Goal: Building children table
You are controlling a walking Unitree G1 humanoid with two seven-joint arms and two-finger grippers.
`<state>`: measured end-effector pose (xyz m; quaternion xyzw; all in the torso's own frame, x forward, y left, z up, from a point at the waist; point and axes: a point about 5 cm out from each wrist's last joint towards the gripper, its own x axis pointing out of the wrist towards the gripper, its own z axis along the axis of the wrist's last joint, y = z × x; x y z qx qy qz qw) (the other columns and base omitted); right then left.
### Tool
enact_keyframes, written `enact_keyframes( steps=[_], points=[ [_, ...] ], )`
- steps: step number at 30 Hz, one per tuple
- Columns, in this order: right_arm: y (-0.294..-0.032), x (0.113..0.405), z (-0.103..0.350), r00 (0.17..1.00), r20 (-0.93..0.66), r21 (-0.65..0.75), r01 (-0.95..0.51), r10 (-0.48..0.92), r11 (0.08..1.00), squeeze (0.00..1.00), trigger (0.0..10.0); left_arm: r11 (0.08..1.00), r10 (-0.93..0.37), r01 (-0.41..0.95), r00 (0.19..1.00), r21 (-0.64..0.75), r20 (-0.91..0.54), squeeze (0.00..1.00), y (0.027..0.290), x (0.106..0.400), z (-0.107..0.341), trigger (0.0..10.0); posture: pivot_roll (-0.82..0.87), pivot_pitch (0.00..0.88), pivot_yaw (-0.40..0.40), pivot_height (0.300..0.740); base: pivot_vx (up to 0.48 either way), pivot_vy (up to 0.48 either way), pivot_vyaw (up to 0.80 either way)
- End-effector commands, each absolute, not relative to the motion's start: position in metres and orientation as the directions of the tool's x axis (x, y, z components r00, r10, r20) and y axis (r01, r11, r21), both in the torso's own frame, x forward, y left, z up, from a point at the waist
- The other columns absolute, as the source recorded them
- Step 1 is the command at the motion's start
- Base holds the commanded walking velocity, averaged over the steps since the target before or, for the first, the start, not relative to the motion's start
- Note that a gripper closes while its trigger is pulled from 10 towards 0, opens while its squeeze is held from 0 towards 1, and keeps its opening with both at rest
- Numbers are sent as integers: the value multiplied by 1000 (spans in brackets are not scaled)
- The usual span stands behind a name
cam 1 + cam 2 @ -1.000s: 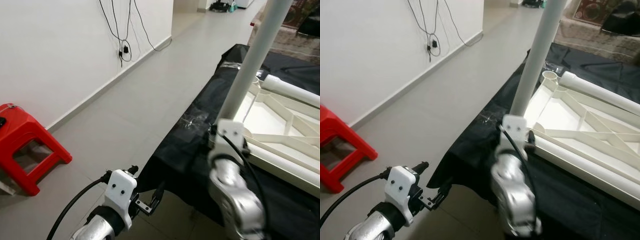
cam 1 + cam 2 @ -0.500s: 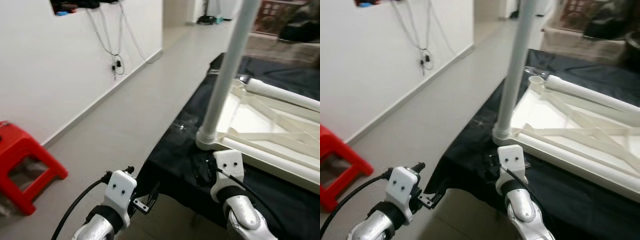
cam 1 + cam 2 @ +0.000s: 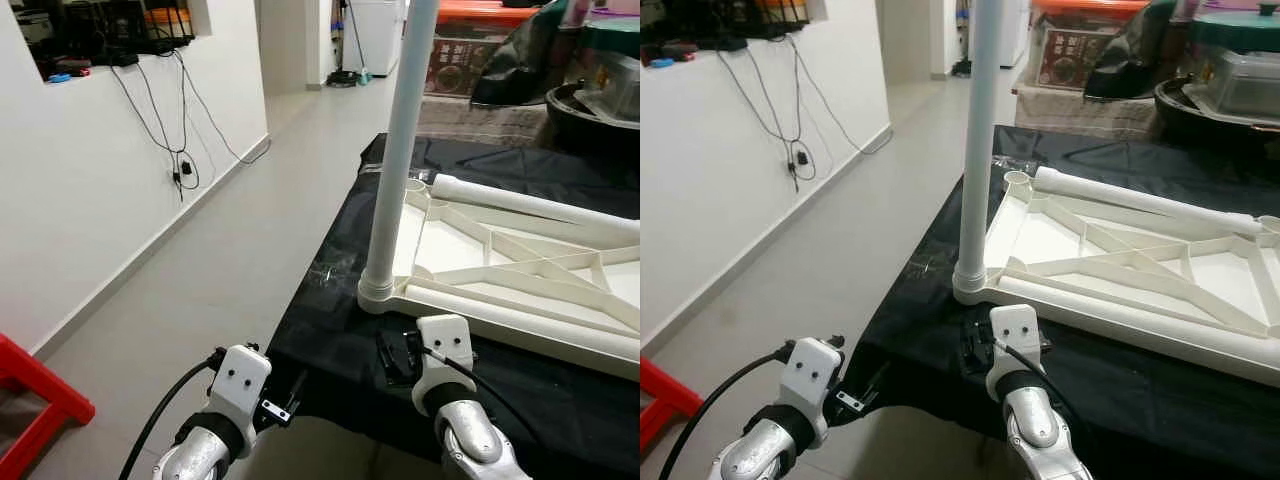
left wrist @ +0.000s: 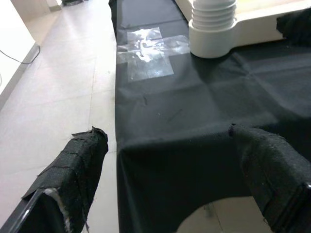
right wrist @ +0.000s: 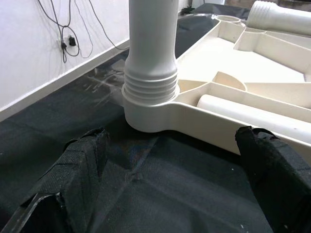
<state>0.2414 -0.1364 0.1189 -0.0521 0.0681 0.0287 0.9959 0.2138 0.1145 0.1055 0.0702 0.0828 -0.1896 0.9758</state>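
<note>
1. Upside down on the black cloth [image 3: 330,330]: cream plastic tabletop [image 3: 1120,270], ribbed underside facing up
2. Standing upright in the tabletop's near-left corner socket: white table leg [image 3: 395,160], top end cut off by the frame edge
3. Lying loose along the tabletop's far edge: second white leg [image 3: 1140,198]; a third tube [image 5: 252,116] lying inside the frame along its near rail
4. Low over the cloth, just near of the socketed leg: right gripper [image 5: 160,174], fingers [image 5: 80,170] spread wide apart, nothing between them, leg base straight ahead and not touched
5. Off the cloth's near-left corner, over the floor: left gripper [image 4: 170,179], fingers [image 4: 77,165] likewise spread apart and empty
6. Stuck on the cloth beside the leg base: patch of clear tape [image 4: 146,51]
7. Far left: white wall [image 3: 90,200] with dangling black cables [image 3: 175,120]; near left, corner of a red stool [image 3: 30,385] on the pale tile floor [image 3: 210,260]
8. Far right beyond the cloth: dark bags and boxes, too cluttered to tell apart
</note>
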Motion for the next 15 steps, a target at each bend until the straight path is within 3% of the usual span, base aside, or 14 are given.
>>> enact_keyframes(
  steps=[1,8,15],
  points=[
    [-135,244,118,990,-130,-100,-68,55,993,0,10000,925,-339,364,921,113,-190,0,117,216,102,10000,74,0,-3,740,0,0,-800],
    [-132,250,111,987,-140,-100,-90,76,991,0,10000,926,-318,344,933,158,-168,0,117,221,99,10000,72,0,-9,740,0,0,-800],
    [-130,252,108,987,-137,-110,-96,81,989,0,10000,925,-316,348,928,153,-198,0,115,227,92,10000,64,0,-3,740,0,-391,-800]
  ],
)
